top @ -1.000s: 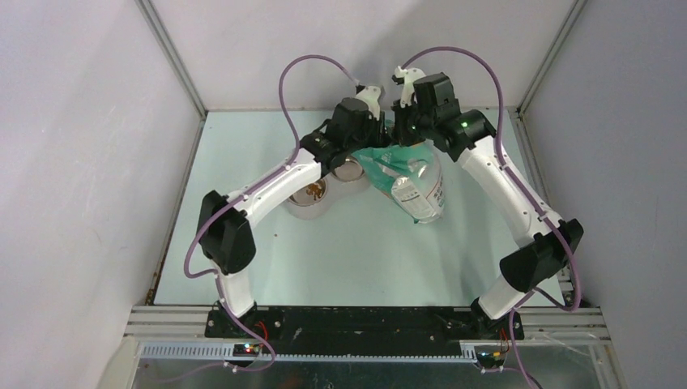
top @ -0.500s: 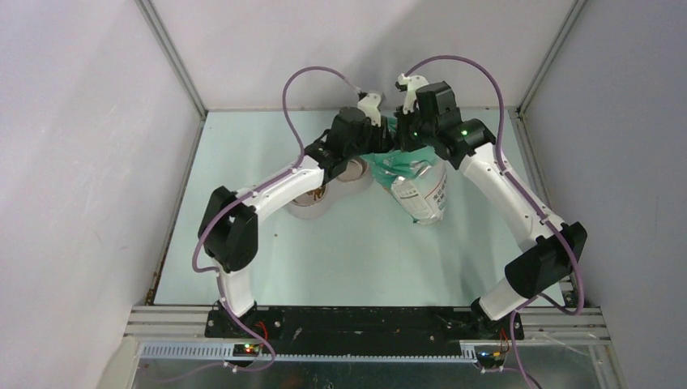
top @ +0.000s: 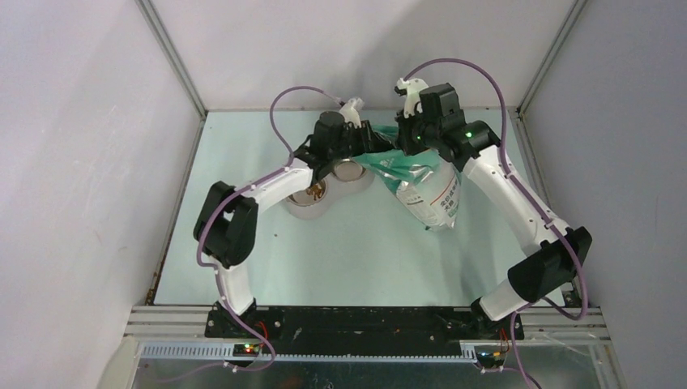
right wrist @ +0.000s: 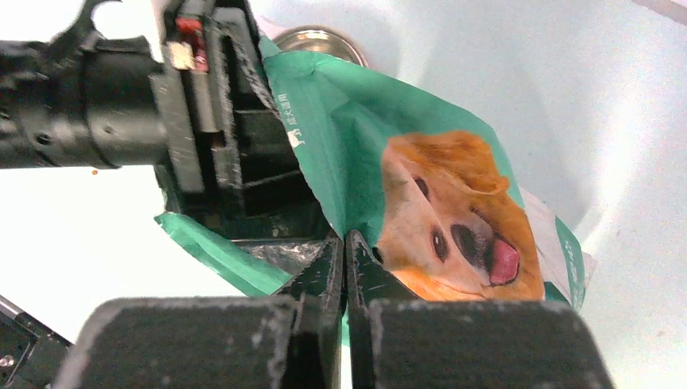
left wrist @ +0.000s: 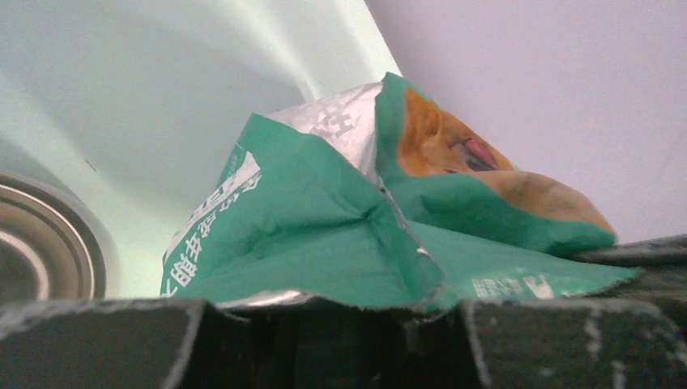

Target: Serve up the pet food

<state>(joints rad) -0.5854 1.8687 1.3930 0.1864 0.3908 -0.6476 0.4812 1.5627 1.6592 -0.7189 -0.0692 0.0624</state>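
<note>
The pet food is mostly hidden inside the bag (top: 429,190); only a few brown bits show in the nearer bowl (top: 313,194). The bag sits at the far middle of the table (top: 356,259), just right of the farther bowl (top: 354,172), held up by its crumpled top. The left gripper (left wrist: 332,320) holds a scoop in the bag's open mouth and the right gripper (right wrist: 344,243) pinches one fold tight. If a thin fold slips, the bag could drop and scatter pet food. Pulling the fold too hard could tear it. Both arms reach far forward, wrists facing each other.
</note>
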